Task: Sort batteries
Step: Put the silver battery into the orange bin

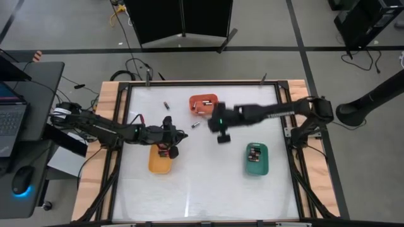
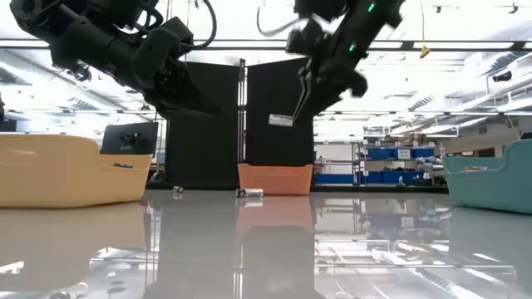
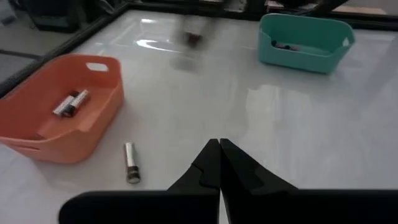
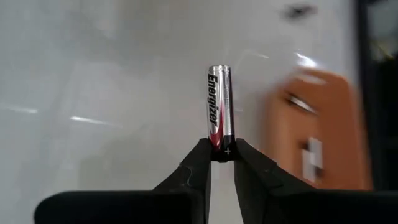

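Observation:
My right gripper (image 4: 221,157) hangs above the table's middle, beside the orange tray (image 1: 203,104), shut on a silvery battery (image 4: 219,109) with a dark red end. My left gripper (image 3: 219,157) is shut and empty, hovering by the yellow tray (image 1: 160,161). A few batteries (image 3: 71,103) lie in the orange tray. One battery (image 3: 130,162) lies on its side on the white table just in front of that tray. Another small battery (image 1: 166,104) lies farther back on the left. The green tray (image 1: 256,159) stands to the right. My right gripper pinches the battery's red, plus-marked end (image 4: 221,147) between its two fingertips (image 4: 200,155). The rest of the battery sticks out past the fingers, in line with them. The fingers slant downward from above. In the low view the battery (image 2: 281,120) hangs well clear of the table.
The three trays stand apart, orange (image 2: 275,178) at the back, yellow (image 2: 71,169) on the left, green (image 2: 490,184) on the right. A wooden frame (image 1: 107,113) edges the table. The near edge of the white table (image 1: 202,195) holds no objects.

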